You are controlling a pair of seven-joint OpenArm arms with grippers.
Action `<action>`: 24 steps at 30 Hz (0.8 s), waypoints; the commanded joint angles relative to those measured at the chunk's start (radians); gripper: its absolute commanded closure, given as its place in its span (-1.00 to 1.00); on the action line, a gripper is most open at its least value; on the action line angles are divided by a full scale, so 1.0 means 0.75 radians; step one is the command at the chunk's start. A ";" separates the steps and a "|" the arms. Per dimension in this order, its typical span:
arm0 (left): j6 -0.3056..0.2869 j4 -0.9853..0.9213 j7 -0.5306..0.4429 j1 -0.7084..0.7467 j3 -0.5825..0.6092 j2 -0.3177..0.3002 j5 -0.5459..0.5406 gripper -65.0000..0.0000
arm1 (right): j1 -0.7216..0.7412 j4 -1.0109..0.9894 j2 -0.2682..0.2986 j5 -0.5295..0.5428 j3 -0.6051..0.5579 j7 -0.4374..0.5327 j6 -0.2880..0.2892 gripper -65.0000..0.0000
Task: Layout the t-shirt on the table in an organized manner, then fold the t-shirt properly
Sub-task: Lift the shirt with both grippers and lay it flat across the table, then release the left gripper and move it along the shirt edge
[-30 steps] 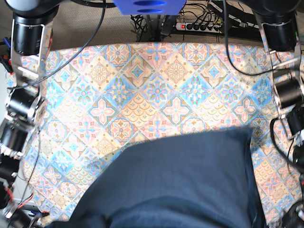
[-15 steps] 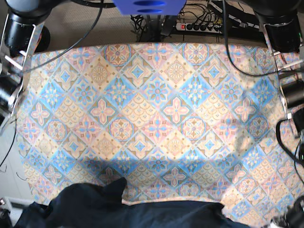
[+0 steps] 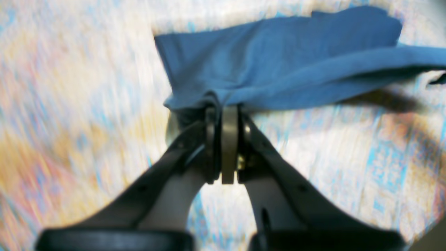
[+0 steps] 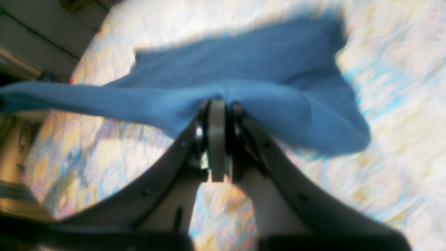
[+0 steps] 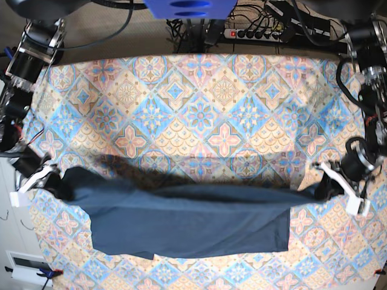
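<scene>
The dark navy t-shirt point(image 5: 187, 220) hangs stretched in a wide band across the near part of the table point(image 5: 199, 109), its lower edge lying on the cloth. My left gripper point(image 5: 321, 182), on the right of the base view, is shut on one end of it. My right gripper point(image 5: 55, 179), on the left of that view, is shut on the other end. In the left wrist view the gripper point(image 3: 223, 108) pinches bunched t-shirt point(image 3: 278, 59) fabric. The right wrist view shows the same: gripper point(image 4: 216, 103) closed on a fold of the t-shirt point(image 4: 244, 66). Both wrist views are blurred.
A power strip point(image 5: 254, 33) and tangled cables lie on the floor beyond the table's far edge. A blue mount point(image 5: 184, 7) sits at top centre. The arms flank both side edges of the table.
The t-shirt was bunched at the very near edge half a second ago. Now it is pulled taut between the two grippers, which have come into view over the table at either side.
</scene>
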 commanded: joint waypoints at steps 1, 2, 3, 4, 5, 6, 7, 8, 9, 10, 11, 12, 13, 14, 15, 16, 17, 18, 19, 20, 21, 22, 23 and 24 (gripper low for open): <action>-0.002 0.030 -0.034 0.041 -0.048 -0.032 -0.004 1.00 | -0.004 0.058 0.037 0.044 0.021 0.056 0.015 0.98; -0.002 0.037 -0.034 0.107 -0.070 -0.032 -0.004 1.00 | -0.041 0.078 0.029 0.044 0.021 0.056 0.015 0.98; -0.002 0.037 -0.034 0.166 -0.090 -0.032 -0.004 1.00 | -0.086 0.094 0.014 0.044 0.021 0.056 0.015 0.98; -0.002 0.037 -0.034 0.215 -0.107 -0.028 -0.004 1.00 | -0.131 0.109 -0.002 0.044 0.021 0.056 0.015 0.98; -0.002 0.037 -0.034 0.260 -0.119 -0.028 -0.004 1.00 | -0.169 0.117 -0.014 0.044 0.021 0.056 0.015 0.98; -0.002 0.037 -0.034 0.301 -0.125 -0.028 -0.004 1.00 | -0.208 0.121 -0.023 0.044 0.021 0.056 0.015 0.98; -0.002 0.037 -0.034 0.336 -0.129 -0.028 -0.004 1.00 | -0.247 0.127 -0.029 0.044 0.021 0.056 0.015 0.98; -0.002 0.037 -0.034 0.375 -0.129 -0.028 -0.004 1.00 | -0.296 0.127 -0.037 0.044 0.021 0.056 0.015 0.98; -0.002 0.037 -0.034 0.407 -0.129 -0.028 -0.004 1.00 | -0.335 0.127 -0.047 0.044 0.021 0.056 0.015 0.98; -0.002 0.037 -0.036 0.450 -0.129 -0.030 -0.004 1.00 | -0.380 0.127 -0.057 0.044 0.033 0.056 0.015 0.98; -0.002 0.035 -0.045 0.489 -0.129 -0.032 0.002 1.00 | -0.427 0.127 -0.070 0.044 0.054 0.056 0.015 0.98; -0.002 0.035 -0.045 0.518 -0.129 -0.032 0.004 1.00 | -0.464 0.127 -0.082 0.044 0.068 0.056 0.015 0.98; -0.002 0.035 -0.047 0.544 -0.129 -0.030 0.006 1.00 | -0.497 0.127 -0.094 0.044 0.084 0.056 0.015 0.98; -0.002 0.035 -0.047 0.571 -0.127 -0.028 0.006 1.00 | -0.527 0.127 -0.104 0.044 0.095 0.056 0.015 0.98; -0.002 0.035 -0.047 0.594 -0.119 -0.028 0.006 1.00 | -0.566 0.127 -0.113 0.044 0.107 0.056 0.015 0.98; -0.002 0.035 -0.047 0.616 -0.115 -0.028 0.008 1.00 | -0.603 0.127 -0.113 0.044 0.119 0.056 0.015 0.98; -0.002 0.032 -0.047 0.641 -0.115 -0.028 0.010 1.00 | -0.644 0.127 -0.119 0.044 0.130 0.056 0.015 0.98; -0.002 0.032 -0.047 0.661 -0.115 -0.028 0.010 1.00 | -0.675 0.127 -0.129 0.044 0.142 0.056 0.015 0.98; -0.002 0.030 -0.047 0.677 -0.115 -0.028 0.010 1.00 | -0.703 0.127 -0.133 0.044 0.154 0.056 0.015 0.98; -0.002 0.030 -0.047 0.690 -0.115 -0.028 0.010 1.00 | -0.734 0.127 -0.141 0.044 0.168 0.056 0.015 0.98; -0.002 0.030 -0.047 0.702 -0.117 -0.028 0.010 1.00 | -0.759 0.127 -0.147 0.044 0.185 0.056 0.015 0.98; -0.002 0.030 -0.047 0.712 -0.119 -0.028 0.010 1.00 | -0.777 0.127 -0.149 0.044 0.199 0.056 0.015 0.98; -0.002 0.030 -0.047 0.720 -0.121 -0.030 0.010 1.00 | -0.791 0.127 -0.149 0.044 0.211 0.056 0.015 0.98; -0.002 0.030 -0.047 0.722 -0.121 -0.030 0.010 1.00 | -0.810 0.127 -0.152 0.044 0.228 0.047 0.015 0.98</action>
